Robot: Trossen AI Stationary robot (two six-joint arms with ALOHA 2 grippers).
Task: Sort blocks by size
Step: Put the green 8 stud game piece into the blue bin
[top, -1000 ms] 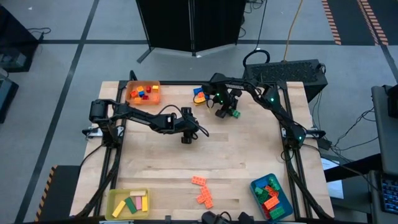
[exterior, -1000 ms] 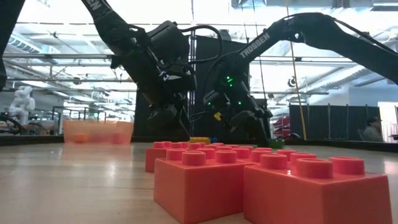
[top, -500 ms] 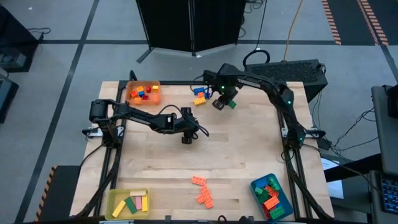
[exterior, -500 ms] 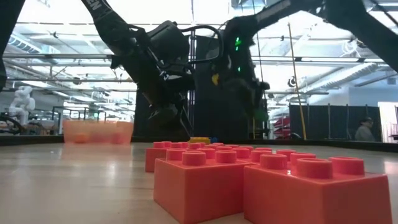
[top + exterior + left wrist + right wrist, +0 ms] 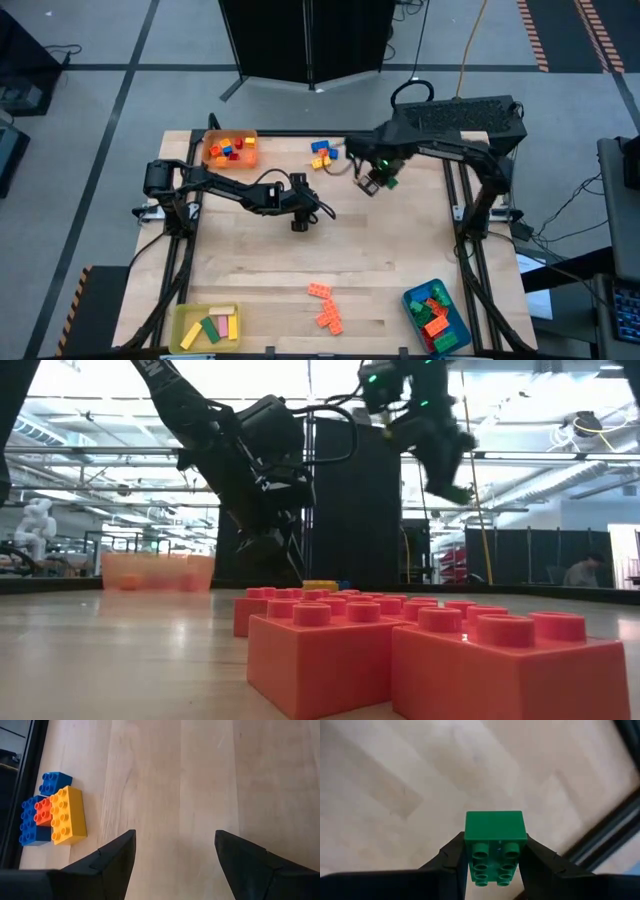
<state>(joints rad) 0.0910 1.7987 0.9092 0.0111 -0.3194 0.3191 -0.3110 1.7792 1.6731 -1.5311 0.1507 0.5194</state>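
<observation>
A green block (image 5: 494, 847) sits pinched between the two fingers of the right tool (image 5: 492, 857), studs facing the wrist camera, lifted clear above the tabletop (image 5: 380, 250). From above, that block (image 5: 388, 181) and the right tool (image 5: 374, 182) hang over the far part of the tabletop, toward its right edge.

Just beside them, along the far edge, lies a small cluster of blue, yellow and red blocks (image 5: 322, 153); the left wrist view shows it as a yellow block (image 5: 67, 815) touching a red one (image 5: 43, 811) and blue ones (image 5: 54, 783).

An orange tray (image 5: 231, 149) with several small blocks stands at the far left corner. Near the near edge, around its middle, orange blocks (image 5: 325, 306) lie loose. A yellow tray (image 5: 206, 326) fills the near left corner and a blue tray (image 5: 436, 316) the near right corner, both holding blocks.

The left tool (image 5: 302, 219) hovers over the tabletop's middle, its fingers (image 5: 112, 860) spread wide and holding nothing.
</observation>
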